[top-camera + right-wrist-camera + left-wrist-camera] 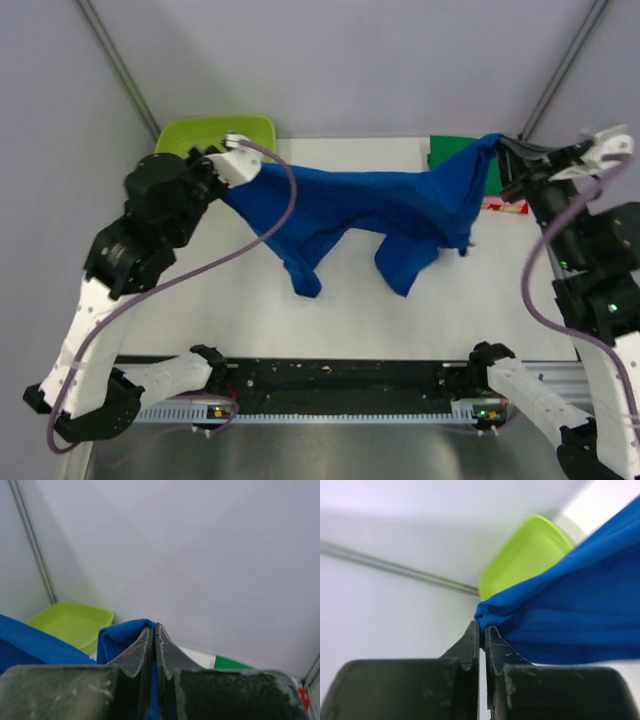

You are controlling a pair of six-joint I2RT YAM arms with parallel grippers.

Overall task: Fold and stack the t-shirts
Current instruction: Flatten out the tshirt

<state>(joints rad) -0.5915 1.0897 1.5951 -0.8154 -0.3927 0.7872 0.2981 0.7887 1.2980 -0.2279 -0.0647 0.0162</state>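
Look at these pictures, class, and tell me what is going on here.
A royal-blue t-shirt is held up, stretched over the table. The left gripper is shut on one end near the lime-green tub; the right gripper is shut on the other end by a folded green shirt. The middle sags; it is not yet folded.

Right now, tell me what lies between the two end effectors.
The blue t-shirt, pinched by the left end effector and right end effector, hangs stretched between them in the top view.

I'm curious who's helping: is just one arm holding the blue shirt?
No, the left gripper and the right gripper both pinch the blue shirt.
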